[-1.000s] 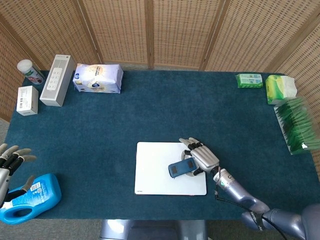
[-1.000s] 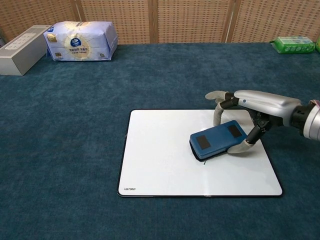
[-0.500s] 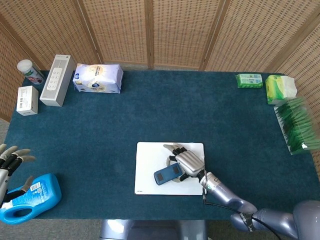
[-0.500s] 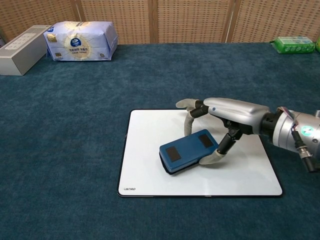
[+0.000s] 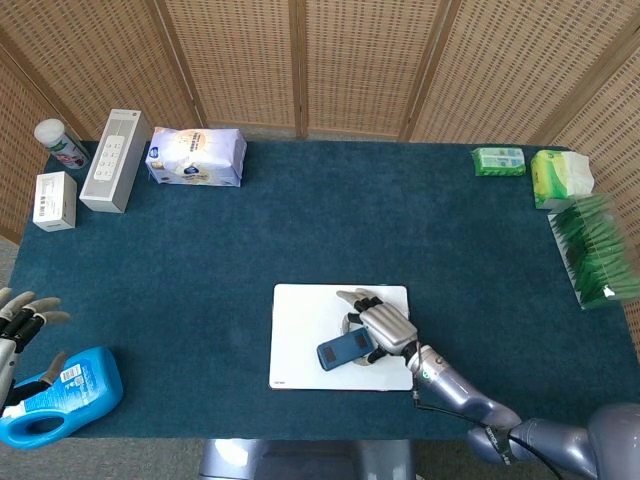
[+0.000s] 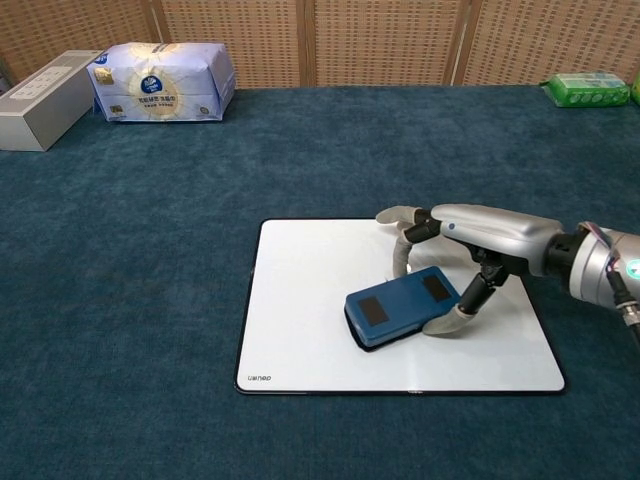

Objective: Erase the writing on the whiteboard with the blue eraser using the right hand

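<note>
The blue rectangular eraser [image 6: 403,306] lies flat on the white whiteboard [image 6: 310,320], right of its middle, long axis slanting from near-left to far-right. The right hand [image 6: 470,245] pinches it, fingers [image 6: 405,238] curled over its far end. The left hand [image 5: 18,325] hovers with fingers spread above the bench's [image 5: 300,220] edge.

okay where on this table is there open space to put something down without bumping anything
Widest bare cloth: mid-table, between the tissue pack and the whiteboard. Also free: left of the whiteboard up to the blue detergent bottle. Crowded: the far-left corner, the right edge by the green packs, and the whiteboard, where the right hand holds the blue eraser.
</note>
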Controlling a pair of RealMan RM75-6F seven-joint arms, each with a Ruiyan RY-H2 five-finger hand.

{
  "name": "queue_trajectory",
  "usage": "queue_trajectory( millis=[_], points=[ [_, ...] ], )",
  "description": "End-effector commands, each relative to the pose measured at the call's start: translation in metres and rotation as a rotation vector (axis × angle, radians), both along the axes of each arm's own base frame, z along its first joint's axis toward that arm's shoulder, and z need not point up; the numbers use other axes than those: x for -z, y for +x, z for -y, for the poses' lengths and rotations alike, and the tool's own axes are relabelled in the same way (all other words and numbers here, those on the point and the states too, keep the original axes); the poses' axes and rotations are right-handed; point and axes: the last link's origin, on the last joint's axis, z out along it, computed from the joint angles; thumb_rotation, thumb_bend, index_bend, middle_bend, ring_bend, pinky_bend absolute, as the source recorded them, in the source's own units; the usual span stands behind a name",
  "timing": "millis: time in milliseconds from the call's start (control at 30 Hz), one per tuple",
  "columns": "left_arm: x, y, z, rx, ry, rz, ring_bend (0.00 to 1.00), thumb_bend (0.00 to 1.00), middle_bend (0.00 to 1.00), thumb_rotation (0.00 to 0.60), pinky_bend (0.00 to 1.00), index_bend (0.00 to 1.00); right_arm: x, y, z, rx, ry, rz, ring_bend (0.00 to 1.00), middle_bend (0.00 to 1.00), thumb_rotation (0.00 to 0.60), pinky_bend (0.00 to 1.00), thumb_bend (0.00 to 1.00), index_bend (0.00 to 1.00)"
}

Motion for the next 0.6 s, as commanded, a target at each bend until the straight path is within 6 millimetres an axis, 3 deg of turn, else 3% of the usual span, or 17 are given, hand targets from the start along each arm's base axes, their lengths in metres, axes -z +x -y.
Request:
queue_trajectory(
  millis=[33, 300, 467, 600],
  points=[
    [0.001, 0.002, -0.001, 0.005, -0.001, -0.001, 0.16, 0.43, 0.26, 0.600, 0.00, 0.32, -0.006, -0.008, 0.001, 0.017, -0.014, -0.007, 0.00, 0.03, 0.600, 0.00, 0.16, 0.78],
    [0.000, 0.003, -0.001, 0.008, 0.002, -0.004, 0.16, 0.43, 0.26, 0.600, 0.00, 0.32, -0.034, -0.040, 0.004, 0.082, -0.073, -0.031, 0.00, 0.03, 0.600, 0.00, 0.16, 0.78],
    [0.005, 0.003, -0.002, 0.010, -0.010, 0.003, 0.16, 0.43, 0.26, 0.600, 0.00, 0.32, -0.041, -0.032, 0.006, 0.054, -0.082, -0.024, 0.00, 0.03, 0.600, 0.00, 0.16, 0.78],
    [0.009, 0.005, -0.004, 0.018, -0.020, 0.012, 0.16, 0.43, 0.26, 0.600, 0.00, 0.32, -0.036, -0.012, 0.008, 0.024, -0.065, 0.000, 0.00, 0.03, 0.600, 0.00, 0.16, 0.78]
  ],
)
